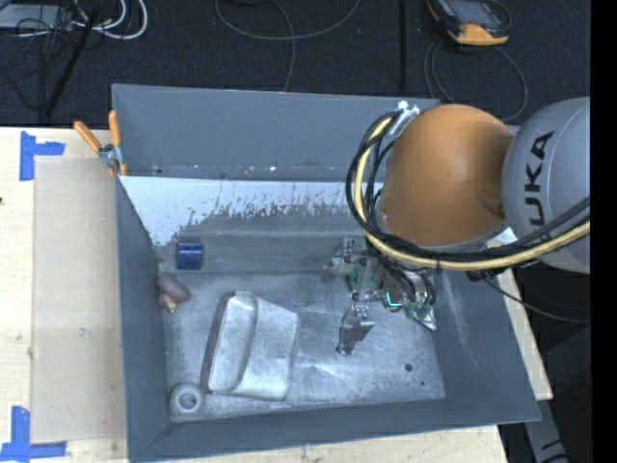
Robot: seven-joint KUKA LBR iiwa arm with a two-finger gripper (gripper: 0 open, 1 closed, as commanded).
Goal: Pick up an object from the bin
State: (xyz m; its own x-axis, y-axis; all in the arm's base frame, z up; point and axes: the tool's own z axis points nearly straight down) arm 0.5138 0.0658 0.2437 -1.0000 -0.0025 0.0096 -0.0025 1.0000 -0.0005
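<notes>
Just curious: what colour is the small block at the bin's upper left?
The block is blue; camera view.

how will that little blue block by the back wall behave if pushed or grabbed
The blue block looks boxy with flat faces, so it would probably slide rather than roll. It seems small, so likely light. It lies by the bin's back wall, so a push there may jam it.

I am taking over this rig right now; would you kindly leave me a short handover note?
Gripper: low over the bare floor of the bin, right of centre; no thing seen held.
Things: blue block and pinkish piece by the left wall; pale flat packet left of the gripper; small ring in the near-left corner.
Done: nothing picked yet.
Left: choose a thing, grasp it, lift it out.
</notes>
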